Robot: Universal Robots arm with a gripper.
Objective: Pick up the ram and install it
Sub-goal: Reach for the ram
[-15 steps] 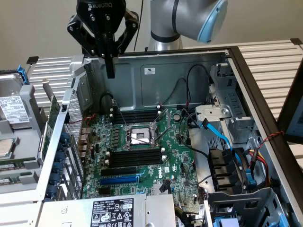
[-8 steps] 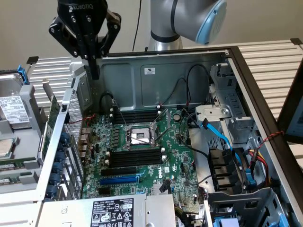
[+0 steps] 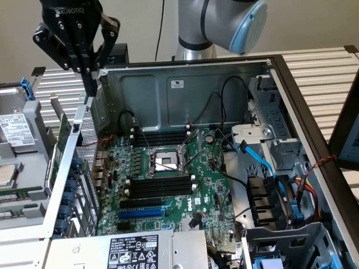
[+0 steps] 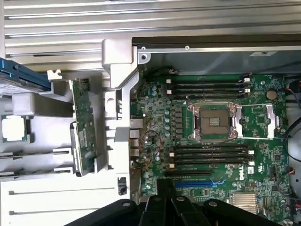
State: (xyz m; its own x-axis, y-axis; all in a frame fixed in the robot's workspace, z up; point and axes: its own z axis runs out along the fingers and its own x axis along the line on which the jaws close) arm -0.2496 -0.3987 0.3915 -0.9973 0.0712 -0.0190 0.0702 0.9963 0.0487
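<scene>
Hovering at about ten o'clock in the exterior view, the gripper (image 3: 90, 83) has its claw pressed together on nothing, with its tips poised above the side wall of the computer case (image 3: 146, 95). The ram (image 3: 63, 143) stands on edge in a grey holder (image 4: 28, 101) just outside that wall, at roughly seven o'clock from the claw, near it but not touching. On the motherboard (image 3: 207, 185), the black memory slots (image 3: 160, 185) at twelve and six o'clock of the processor socket (image 3: 165, 162) all look empty. I judge the task to be at its very start: the ram is not yet grasped, and both picking it up and seating it in a slot remain to be done.
</scene>
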